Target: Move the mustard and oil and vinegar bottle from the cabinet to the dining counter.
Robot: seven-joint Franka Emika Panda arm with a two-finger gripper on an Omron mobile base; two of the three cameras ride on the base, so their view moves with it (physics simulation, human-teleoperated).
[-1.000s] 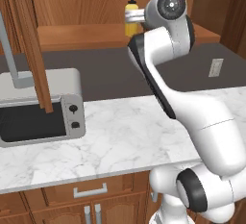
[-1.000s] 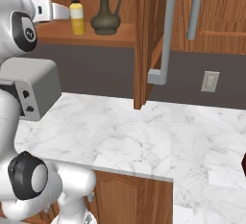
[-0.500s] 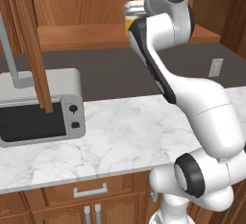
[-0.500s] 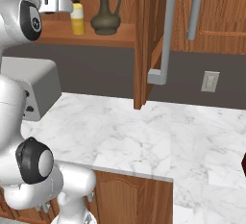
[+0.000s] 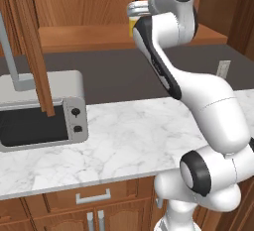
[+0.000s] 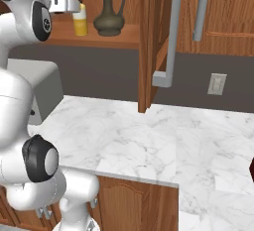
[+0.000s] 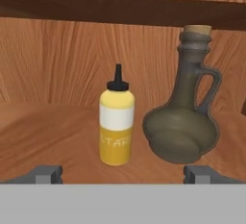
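gripper (image 7: 122, 174) up at the cabinet (image 7: 57, 131) shelf, fingers spread wide.
mustard (image 7: 116, 123) standing dead ahead, oil and vinegar bottle (image 7: 182, 117) just beside it, nothing gripped.

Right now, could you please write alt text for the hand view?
The mustard stands upright on the cabinet shelf, close beside the oil and vinegar bottle to its right. The open tool faces them; its fingertips sit spread at the bottom.
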